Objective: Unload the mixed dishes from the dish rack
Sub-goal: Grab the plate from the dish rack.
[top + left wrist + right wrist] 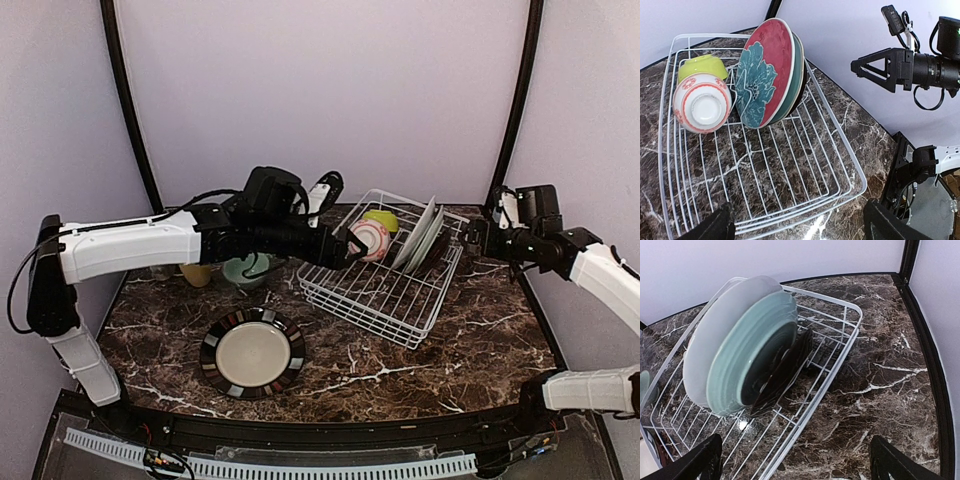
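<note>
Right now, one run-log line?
left gripper: open, near pink-striped bowl | right gripper: open, near three plates | dish rack: also holds lime bowl

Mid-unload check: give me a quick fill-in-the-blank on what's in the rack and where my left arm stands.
1. The dish rack holds ___ bowls.
2. The red plate nearest those bowls shows a teal ___.
3. The left gripper reaches toward the pink-striped bowl with its jaws ___.
4. The black-rimmed plate lies flat on the ___.

Missing words: two; flower; open; table.
</note>
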Robot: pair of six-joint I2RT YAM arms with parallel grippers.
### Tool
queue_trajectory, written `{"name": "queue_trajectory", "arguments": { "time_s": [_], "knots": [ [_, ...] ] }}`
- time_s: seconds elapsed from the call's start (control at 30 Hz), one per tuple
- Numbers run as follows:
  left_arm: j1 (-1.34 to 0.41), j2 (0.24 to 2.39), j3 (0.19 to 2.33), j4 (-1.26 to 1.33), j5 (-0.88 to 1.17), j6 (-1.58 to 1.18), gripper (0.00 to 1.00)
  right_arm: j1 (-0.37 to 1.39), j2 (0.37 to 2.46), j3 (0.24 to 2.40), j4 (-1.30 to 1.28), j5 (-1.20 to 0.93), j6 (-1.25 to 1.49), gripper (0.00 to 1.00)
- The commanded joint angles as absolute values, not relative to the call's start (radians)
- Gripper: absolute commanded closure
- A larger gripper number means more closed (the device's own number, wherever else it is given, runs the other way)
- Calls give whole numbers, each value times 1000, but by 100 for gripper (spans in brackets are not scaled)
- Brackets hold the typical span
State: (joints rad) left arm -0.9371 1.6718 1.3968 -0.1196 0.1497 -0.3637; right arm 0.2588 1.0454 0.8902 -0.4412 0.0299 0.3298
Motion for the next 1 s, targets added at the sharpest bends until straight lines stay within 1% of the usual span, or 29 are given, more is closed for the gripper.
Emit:
{"name": "queue_trajectory", "arguments": {
  "time_s": [0.0, 0.1, 0.17, 0.2, 0.3, 0.4, 0.73, 0.97],
  "knots": [
    [-910, 1773, 1512, -38, 281, -361, 15, 194, 1004, 855, -398, -40, 308, 1],
    [-908, 1890, 1642, -62, 304, -334, 18, 142, 986, 845, -414, -73, 292, 1],
    [-908, 1962, 1727, -79, 307, -314, 23, 119, 970, 841, -429, -83, 281, 1],
    [-908, 2005, 1754, -94, 304, -308, 25, 112, 961, 839, -435, -86, 271, 1],
    [-907, 2090, 1894, -125, 281, -283, 29, 106, 933, 842, -456, -81, 254, 1],
    [-908, 2171, 1992, -133, 268, -277, 34, 106, 907, 839, -463, -93, 251, 1],
    [-916, 2322, 2121, -36, 235, -265, 43, 104, 895, 831, -462, -138, 255, 1],
    [-942, 2410, 2211, -40, 141, -209, 55, 104, 880, 830, -465, -136, 252, 1]
  ]
}}
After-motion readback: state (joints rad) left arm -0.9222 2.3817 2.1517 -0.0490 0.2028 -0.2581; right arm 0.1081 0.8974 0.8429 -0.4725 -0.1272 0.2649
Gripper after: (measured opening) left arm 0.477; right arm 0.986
